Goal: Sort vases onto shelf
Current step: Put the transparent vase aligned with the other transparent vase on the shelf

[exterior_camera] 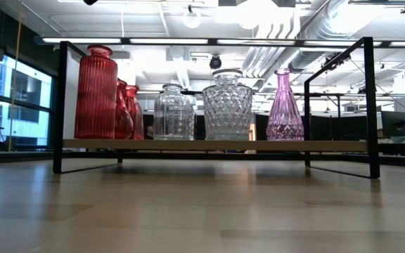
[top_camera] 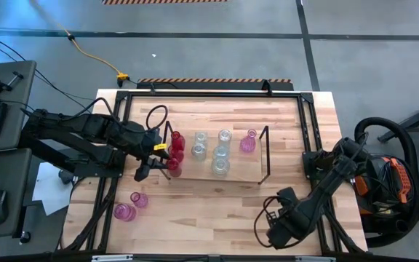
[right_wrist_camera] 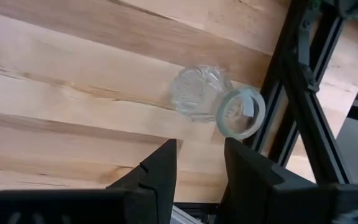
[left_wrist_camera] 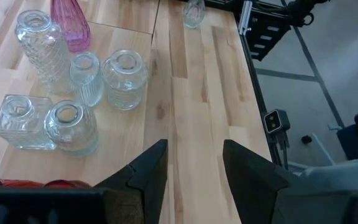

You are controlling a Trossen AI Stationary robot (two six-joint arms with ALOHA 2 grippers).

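Vases (exterior_camera: 227,105): ribbed red, faceted clear, fluted pink glass on wooden shelf (exterior_camera: 209,145)

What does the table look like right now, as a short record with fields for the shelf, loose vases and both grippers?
shelf: wire-framed rack mid-table, wooden board base
on shelf: red vases at left end, clear vases in middle, one pink vase toward right end
loose vases: two pink ones on the table near front left; one clear vase standing upright near the table frame
left gripper: by the shelf's red end, fingers open, empty
right gripper: front right, fingers open, empty, near the upright clear vase
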